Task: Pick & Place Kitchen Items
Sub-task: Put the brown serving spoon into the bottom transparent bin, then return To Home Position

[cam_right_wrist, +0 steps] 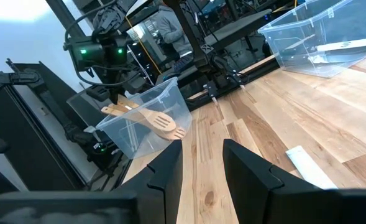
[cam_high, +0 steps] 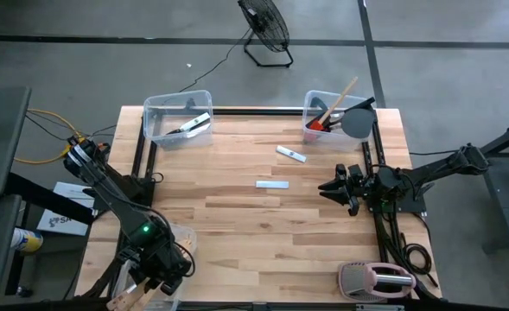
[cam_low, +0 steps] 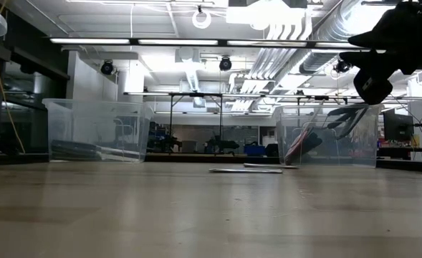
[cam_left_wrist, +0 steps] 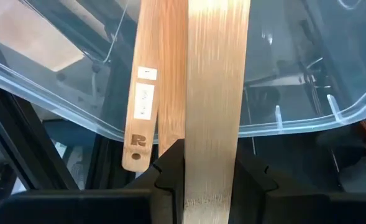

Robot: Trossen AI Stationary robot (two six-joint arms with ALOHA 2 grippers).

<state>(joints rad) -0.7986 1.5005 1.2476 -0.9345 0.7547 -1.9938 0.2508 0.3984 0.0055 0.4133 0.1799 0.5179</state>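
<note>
My left gripper (cam_high: pixel 156 282) hangs over a clear bin (cam_right_wrist: pixel 146 127) at the table's near left corner, shut on a broad light wooden utensil (cam_left_wrist: pixel 214 93). A second wooden utensil (cam_left_wrist: pixel 144 106) with a label lies beside it, and wooden forked turners (cam_right_wrist: pixel 161 124) lean in that bin. My right gripper (cam_right_wrist: pixel 202 163) waits at the table's right side, open with nothing between its fingers. Two white strips (cam_high: pixel 291 154) (cam_high: pixel 272 183) lie flat on the table's middle. My left gripper pinches the broad wooden utensil by its two long edges (cam_left_wrist: pixel 210 180) between its two fingers. The utensil runs on ahead along the fingers and out over the bin's rim (cam_left_wrist: pixel 294 124). Whether the labelled utensil beside it touches a finger I cannot tell.
A clear bin (cam_high: pixel 178 117) at the far left holds a black-handled knife. Another bin (cam_high: pixel 330 117) at the far right holds a wooden spoon, a red spatula and a grey spatula. A pink-and-grey toaster (cam_high: pixel 375 281) stands at the near right corner.
</note>
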